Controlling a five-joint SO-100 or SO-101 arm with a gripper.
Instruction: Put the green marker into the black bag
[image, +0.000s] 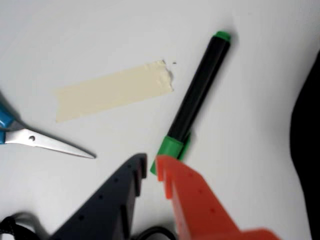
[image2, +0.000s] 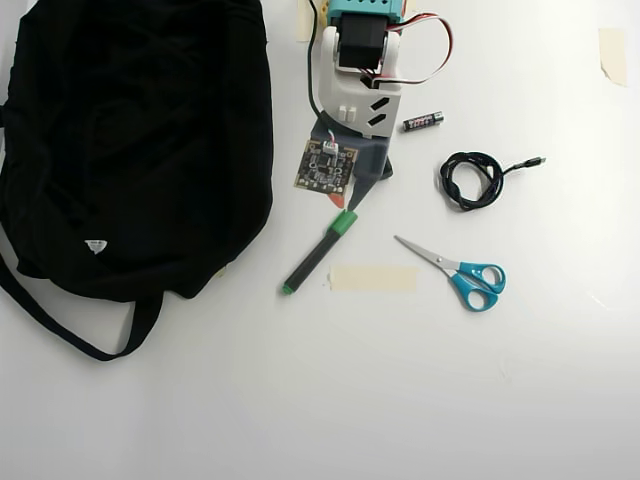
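White table (image2: 400, 400) with marker (image2: 316, 253), scissors (image2: 455, 270), bag (image2: 130, 140)

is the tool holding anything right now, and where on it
Nothing held. The tool sits open at the green marker's cap end, not closed on it; the marker lies flat on the table.

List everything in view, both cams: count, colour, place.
bag: 1, black with small white tag and long strap, overhead view left; dark edge at right in wrist view.
marker: 1, black barrel, green cap, lying flat mid-table between bag and tape, cap end toward the arm.
tape strip: 1, cream, stuck to the table right of the marker.
scissors: 1, blue handles, silver blades, right of the tape strip.
cable: 1, black, coiled, above the scissors.
battery: 1, black, near the arm base.
tape scraps: 1 clear, cream, top right; another looks to peek out by the arm base.
table: 1, white.
gripper: 1, one dark finger, one orange, open, tips at the marker's cap.
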